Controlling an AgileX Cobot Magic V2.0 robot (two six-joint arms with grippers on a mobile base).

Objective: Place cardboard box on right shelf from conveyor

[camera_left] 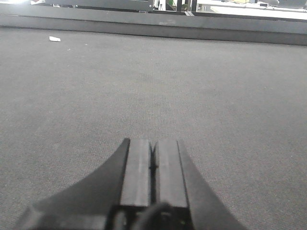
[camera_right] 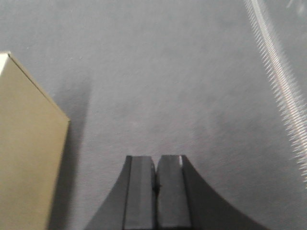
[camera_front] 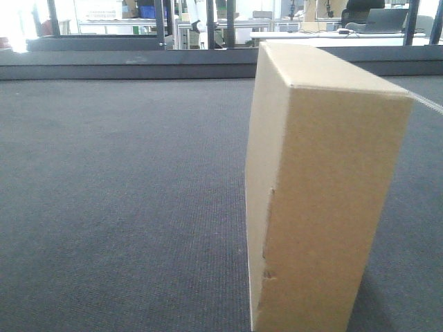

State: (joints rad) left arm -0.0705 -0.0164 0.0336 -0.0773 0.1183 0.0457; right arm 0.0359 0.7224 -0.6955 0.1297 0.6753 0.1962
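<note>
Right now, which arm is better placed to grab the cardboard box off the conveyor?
Likely right. The cardboard box stands just beside the shut right gripper in its wrist view, untouched. The left gripper, also shut, shows conveyor but no box.

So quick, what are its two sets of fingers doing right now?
Left gripper: closed, holding nothing.
Right gripper: closed, holding nothing; the cardboard box stands apart from it.

Front cam is sitting low over the conveyor [camera_front: 124,207], facing across it, cardboard box [camera_front: 325,194] very near. Wrist cams are looking down at the conveyor; right one is sharing the box.
</note>
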